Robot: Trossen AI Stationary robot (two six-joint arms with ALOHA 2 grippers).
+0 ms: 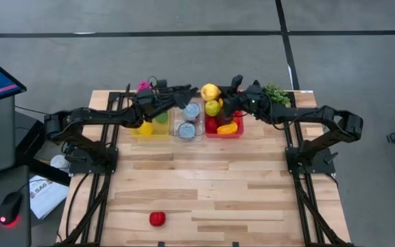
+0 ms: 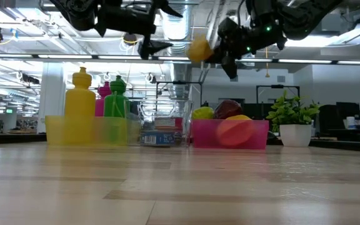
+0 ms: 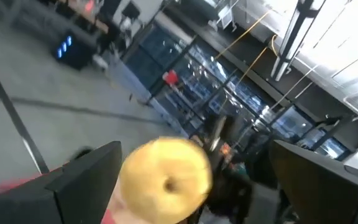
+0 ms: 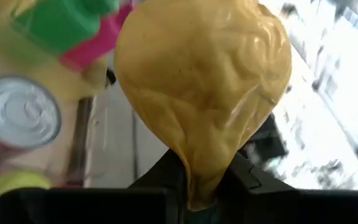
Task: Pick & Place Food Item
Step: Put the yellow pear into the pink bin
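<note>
High view – yellow fruit: a lemon-like piece held above the far end of the table, between the two arms, over the gap between the clear bin and the red bin.
High view – right gripper: reaches in from the right, pinching the fruit at its near end.
High view – left gripper: fingers spread wide, tips just beside the fruit, not closed on it.
High view – table: a small red item lies alone near the front edge; a yellow bin stands left of the clear one.
Low view – fruit: hangs well above the bins, clamped by the right gripper.
Low view – bins: yellow, pink and green bottles at left, cans in the middle, fruit in the red bin; a potted plant at right.
Left wrist view – fingers: set wide apart, the yellow fruit between them, whether touching cannot be told.
Right wrist view – grip: fingers narrowed on the tapered end of the fruit; a can below.
</note>
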